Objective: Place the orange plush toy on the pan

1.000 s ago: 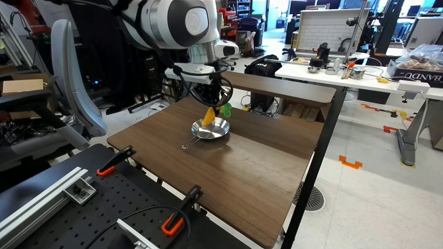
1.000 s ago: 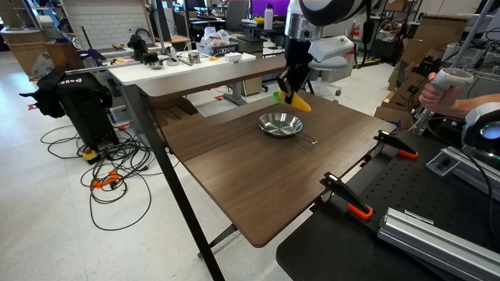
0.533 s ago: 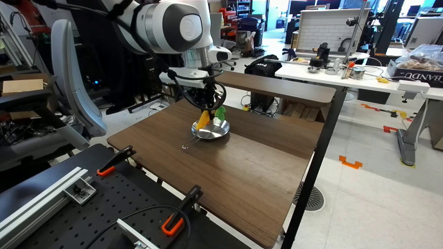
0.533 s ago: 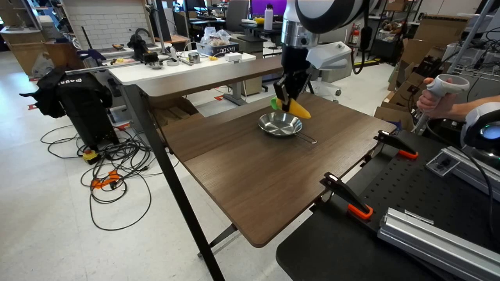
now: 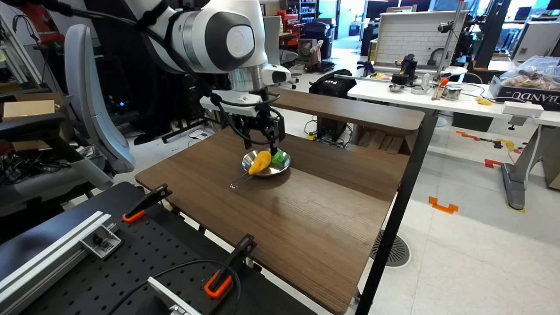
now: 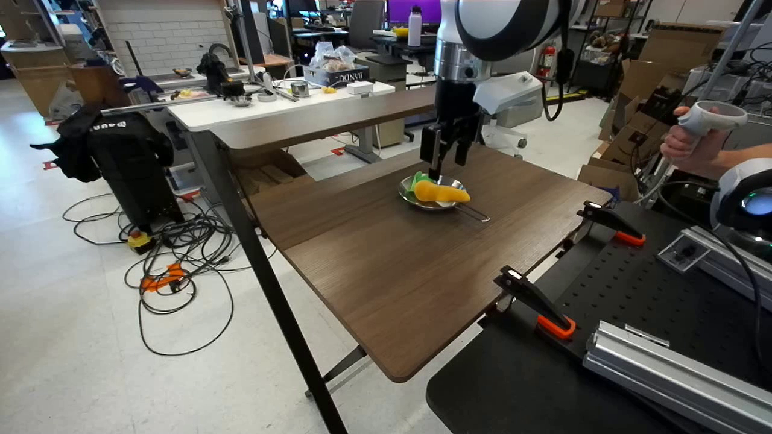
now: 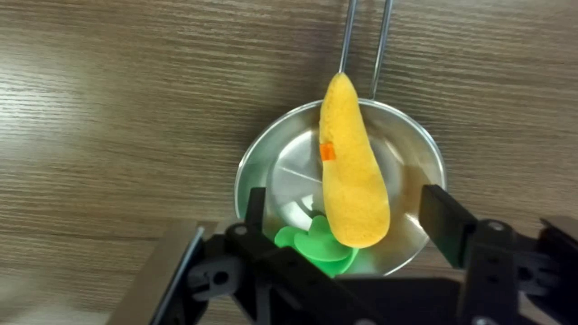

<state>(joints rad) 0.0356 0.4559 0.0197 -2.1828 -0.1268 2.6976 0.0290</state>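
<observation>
"Pan [image 7: 295, 167] is sitting where on the table [image 6: 422, 271]?"

"It is standing between the edge facing the black-and-orange clamps [image 6: 534, 298] and the edge nearest the raised shelf [image 5: 350, 108], its wire handle [image 7: 347, 36] pointing toward the clamps."

"And the orange plush toy [image 7: 354, 194]?"

"It is lying in the pan, narrow end reaching over the rim by the handle, green leaves [image 7: 323, 248] spreading at the opposite side."

"Is the end effector [image 6: 447, 167] gripping it?"

"Its fingers [image 7: 256, 207] are standing wide apart over the pan, one hanging near the leaves. Past the clamp-side edge, a hand [image 6: 702, 157] is holding a white controller [image 6: 702, 119]."
</observation>
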